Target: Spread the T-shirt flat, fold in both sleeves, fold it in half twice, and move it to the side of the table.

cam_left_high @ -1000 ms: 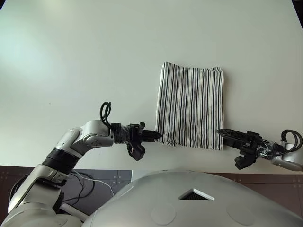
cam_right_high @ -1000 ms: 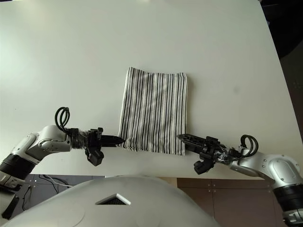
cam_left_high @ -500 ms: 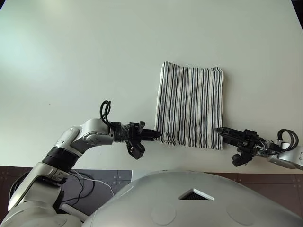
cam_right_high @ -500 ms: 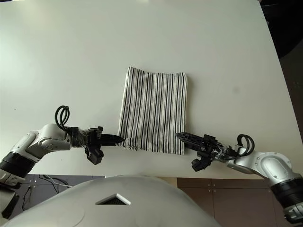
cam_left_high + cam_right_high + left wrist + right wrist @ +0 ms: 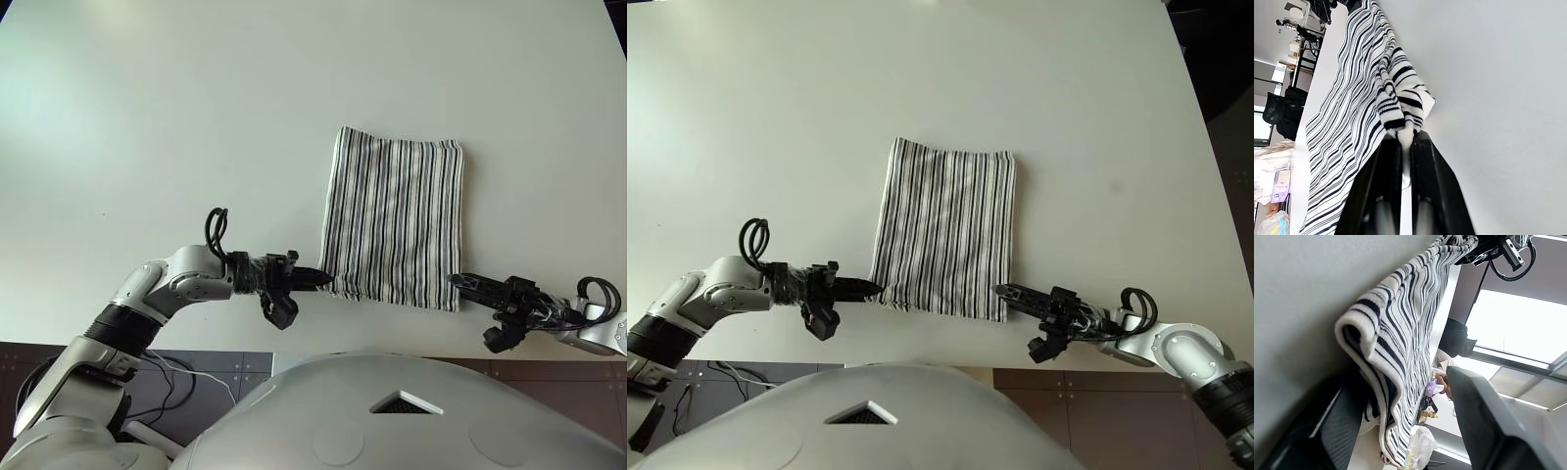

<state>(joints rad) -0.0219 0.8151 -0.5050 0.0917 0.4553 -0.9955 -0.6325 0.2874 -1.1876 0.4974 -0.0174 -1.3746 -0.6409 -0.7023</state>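
Observation:
The striped T-shirt [image 5: 395,220] lies folded into a tall rectangle on the white table [image 5: 176,117], right of centre. My left gripper [image 5: 319,279] lies low at the shirt's near left corner and is shut on it. In the left wrist view its fingers [image 5: 1386,166] pinch the bunched corner of the cloth [image 5: 1396,105]. At the near right corner, my right gripper [image 5: 458,281] stands open. In the right wrist view the rolled hem [image 5: 1378,340] lies between its spread fingers [image 5: 1484,431].
The table's near edge [image 5: 294,343] runs just behind both grippers, with dark floor and cables [image 5: 186,377] below it. Bare table top stretches to the left of the shirt and beyond it.
The right gripper pushed slightly towards the shirt's corner, then drew back a little towards the near edge. The left gripper keeps hold of its corner, almost still.

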